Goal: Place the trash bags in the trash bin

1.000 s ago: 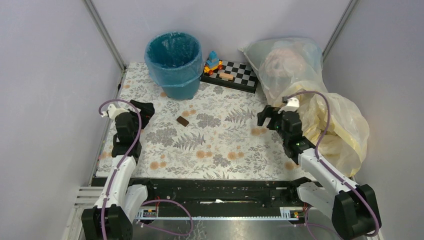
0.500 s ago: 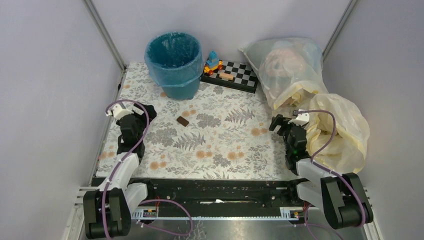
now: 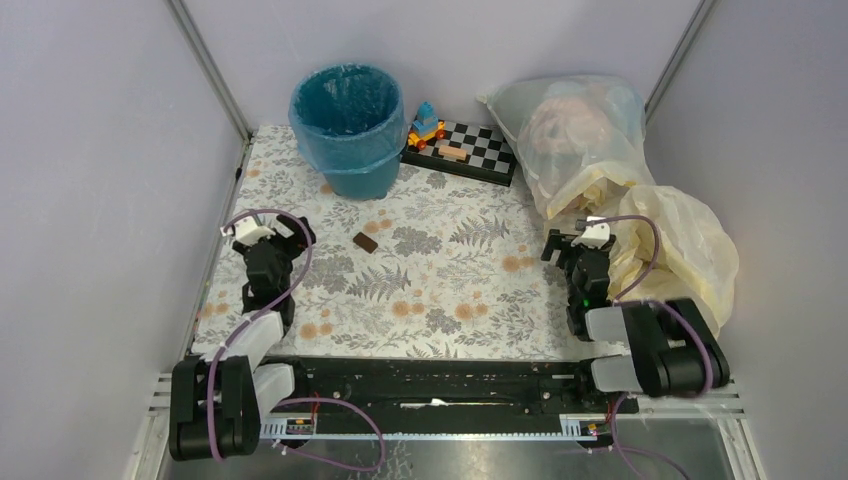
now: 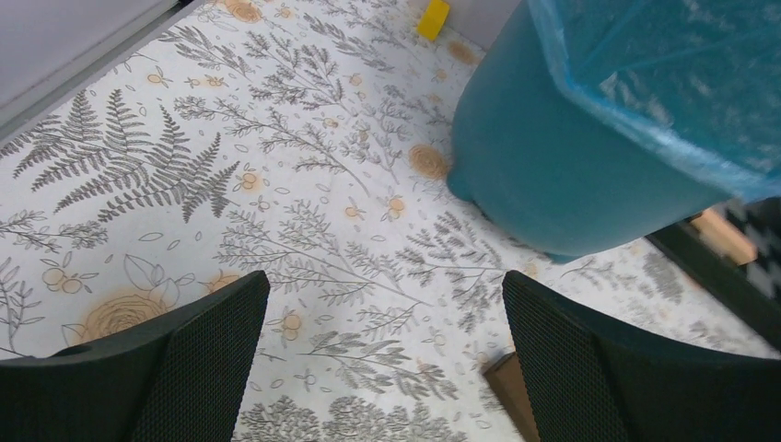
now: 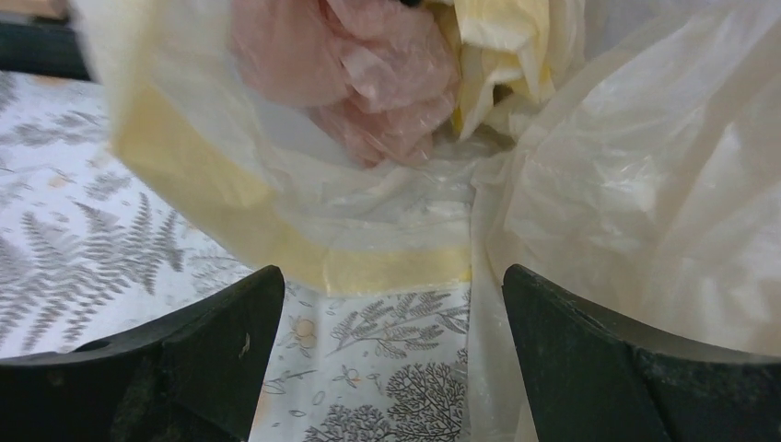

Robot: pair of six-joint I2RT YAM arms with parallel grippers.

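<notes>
The teal trash bin point(image 3: 352, 165) stands at the far left of the floral table. A thin blue trash bag point(image 3: 345, 100) lines it, with its edge folded over the rim. In the left wrist view the trash bin point(image 4: 553, 166) and the blue trash bag point(image 4: 672, 74) fill the upper right. My left gripper point(image 3: 287, 228) hangs open low over the table's left side, well short of the bin, with only tablecloth between its fingers point(image 4: 184, 368). Open too, my right gripper point(image 3: 558, 245) sits at the table's right edge, facing the pale-yellow bag point(image 5: 635, 184); nothing is gripped.
A large clear stuffed bag point(image 3: 570, 125) and pale-yellow bags point(image 3: 675, 250) pile up along the right side. A checkerboard point(image 3: 470, 150) with a toy car point(image 3: 426, 125) lies right of the bin. A small brown block point(image 3: 365, 241) lies mid-table, just ahead of my left gripper's right finger point(image 4: 589, 368).
Both arms have lowered their grippers. The right gripper drew back and right to the yellow bag's edge; the left shifted slightly right and nearer.
</notes>
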